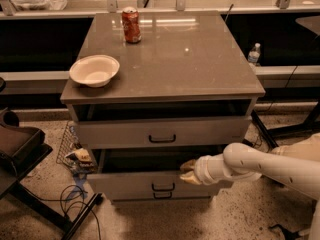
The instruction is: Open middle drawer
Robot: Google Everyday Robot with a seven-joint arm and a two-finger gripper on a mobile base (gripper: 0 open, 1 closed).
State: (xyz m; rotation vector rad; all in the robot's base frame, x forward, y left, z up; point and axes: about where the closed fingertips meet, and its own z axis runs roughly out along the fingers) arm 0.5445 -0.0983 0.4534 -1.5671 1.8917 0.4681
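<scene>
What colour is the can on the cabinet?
The can is red, camera view; the end effector is at the top edge of the middle drawer.

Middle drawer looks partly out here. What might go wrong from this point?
1. The gripper sits at the top edge of the wide grey middle drawer, right of its small black bar handle and not on it. It may slip off or pull the drawer askew.
2. The white bowl stands near the left edge of the grey tabletop. A jolt could shift it.
</scene>
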